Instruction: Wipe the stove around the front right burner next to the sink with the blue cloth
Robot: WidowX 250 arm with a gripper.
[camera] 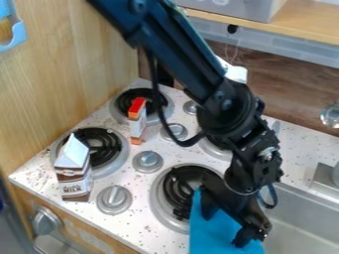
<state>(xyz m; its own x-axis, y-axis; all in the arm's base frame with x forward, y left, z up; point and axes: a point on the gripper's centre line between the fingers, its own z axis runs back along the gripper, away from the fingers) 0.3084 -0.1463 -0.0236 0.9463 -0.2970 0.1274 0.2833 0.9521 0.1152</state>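
Observation:
The black gripper [224,229] hangs down at the lower right of the stove, at the sink's left edge. Its two fingers stand apart, with blue cloth visible between them. That blue cloth [205,238] lies at the front of the counter, beside the front right burner [173,191], and runs toward the sink. The gripper is over the cloth and seems to touch it. Part of the cloth is hidden behind the fingers.
A brown and white milk carton [74,173] stands by the front left burner [112,149]. A small orange and white carton [138,121] is near the back left burner [121,111]. Grey knobs [147,161] sit between burners. The metal sink [298,213] is at the right, wooden wall [59,74] left.

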